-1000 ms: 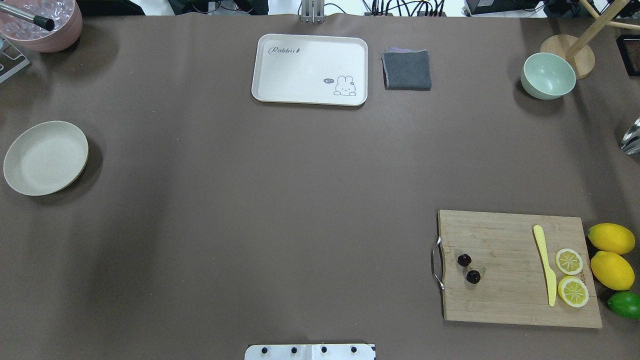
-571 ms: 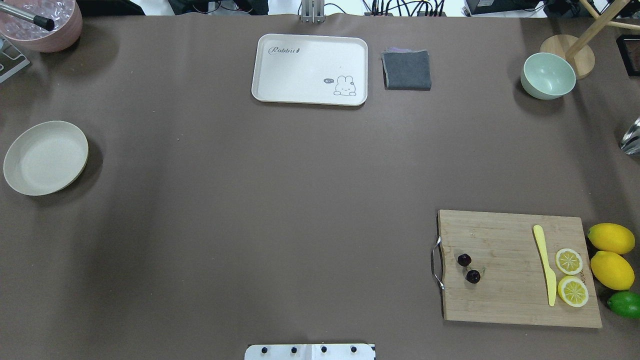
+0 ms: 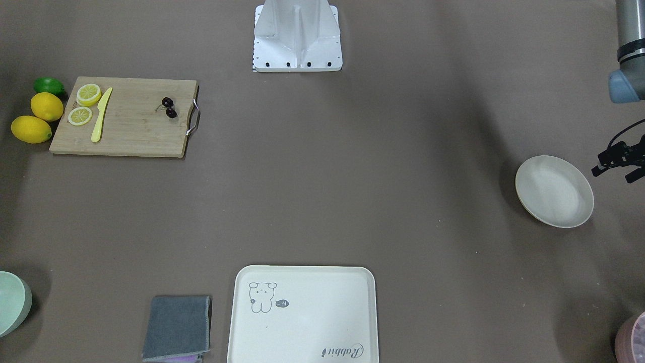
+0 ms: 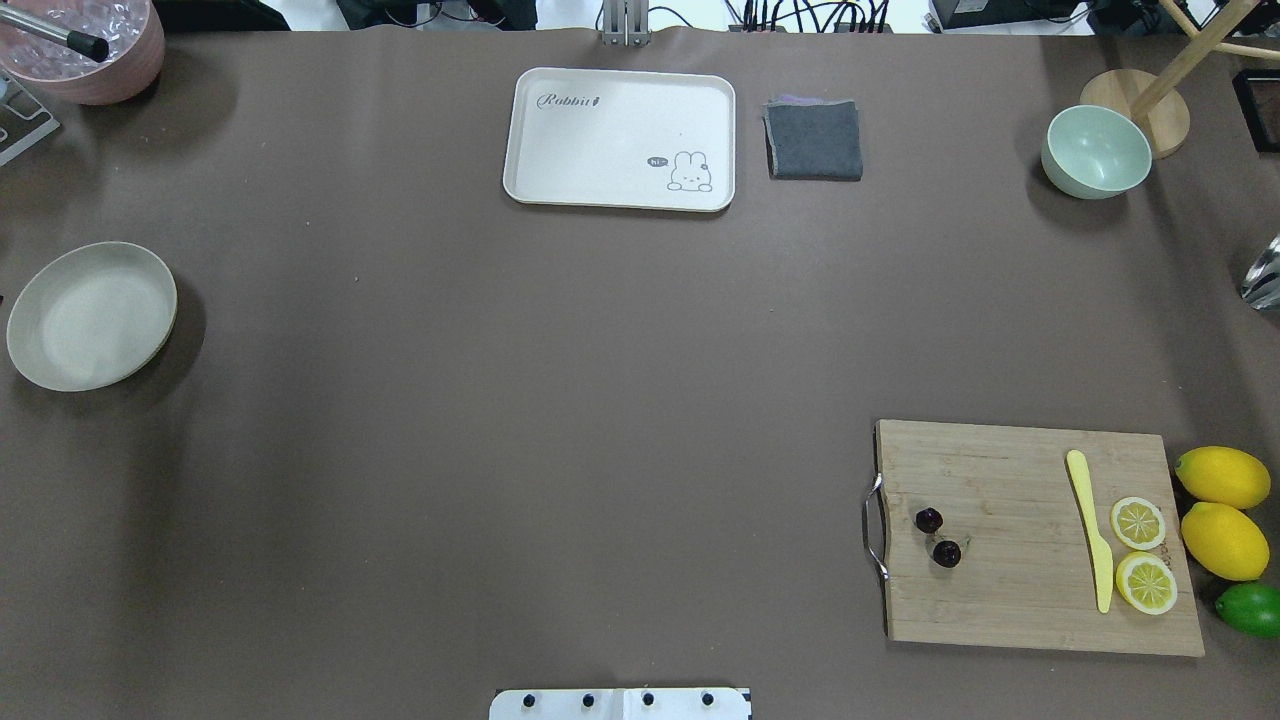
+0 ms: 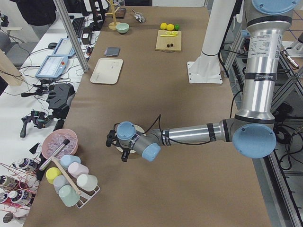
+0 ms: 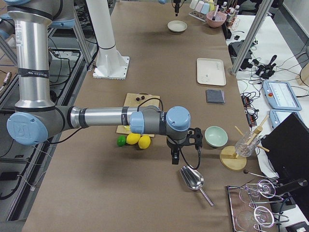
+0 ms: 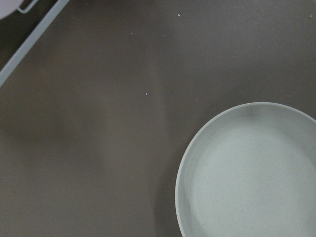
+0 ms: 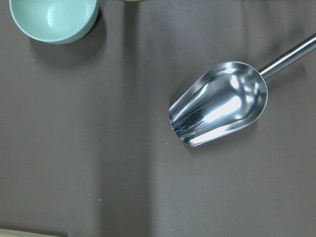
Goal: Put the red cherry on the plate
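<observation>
The red cherry (image 4: 937, 537), two tiny dark fruits on thin stems, lies near the handle end of a wooden cutting board (image 4: 1010, 600); it also shows in the front-facing view (image 3: 169, 108). The plate (image 4: 90, 315), round and cream-white, sits bare at the table's far left (image 3: 554, 191) and fills the lower right of the left wrist view (image 7: 252, 173). My left gripper (image 5: 124, 155) hangs beside the plate, far from the cherry. My right gripper (image 6: 175, 157) hovers beyond the lemons, over a metal scoop (image 8: 217, 103). Both grippers are open.
On the board lie a yellow knife (image 4: 1090, 530) and two lemon slices (image 4: 1140, 550); two lemons (image 4: 1222, 510) and a lime (image 4: 1250, 608) sit beside it. A rabbit tray (image 4: 620, 138), grey cloth (image 4: 813, 140), green bowl (image 4: 1095, 152) and pink bowl (image 4: 90, 45) line the far edge.
</observation>
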Controlling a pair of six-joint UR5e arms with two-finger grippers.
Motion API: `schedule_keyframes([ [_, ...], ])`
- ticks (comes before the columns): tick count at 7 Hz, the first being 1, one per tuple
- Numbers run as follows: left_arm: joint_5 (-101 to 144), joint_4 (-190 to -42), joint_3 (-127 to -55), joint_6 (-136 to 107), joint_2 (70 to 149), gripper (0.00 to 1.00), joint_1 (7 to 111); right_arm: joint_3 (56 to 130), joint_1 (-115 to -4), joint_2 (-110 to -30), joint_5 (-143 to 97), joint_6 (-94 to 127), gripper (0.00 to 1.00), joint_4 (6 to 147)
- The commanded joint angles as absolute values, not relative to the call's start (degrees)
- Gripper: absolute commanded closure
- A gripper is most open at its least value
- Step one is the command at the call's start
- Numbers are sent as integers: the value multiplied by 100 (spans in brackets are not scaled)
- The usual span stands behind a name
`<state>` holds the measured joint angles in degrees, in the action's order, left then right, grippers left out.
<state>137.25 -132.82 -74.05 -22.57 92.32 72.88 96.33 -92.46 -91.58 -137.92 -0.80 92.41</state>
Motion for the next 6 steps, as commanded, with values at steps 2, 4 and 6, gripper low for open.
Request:
schedule_keyframes([
  [2, 13720, -13333, -7172, -2312, 9246, 2, 6847, 9633, -9246, -9176, -13790, -88, 0, 9237],
  [4, 13720, -13316, -7172, -2320, 9290, 19, 6680, 9633, -9246, -9176, -13790, -88, 0, 9237],
  [6, 13728, -13280, -7189, -2320, 9316, 99, 6671, 9633, -9246, -9158, -13790, -79, 0, 9237],
])
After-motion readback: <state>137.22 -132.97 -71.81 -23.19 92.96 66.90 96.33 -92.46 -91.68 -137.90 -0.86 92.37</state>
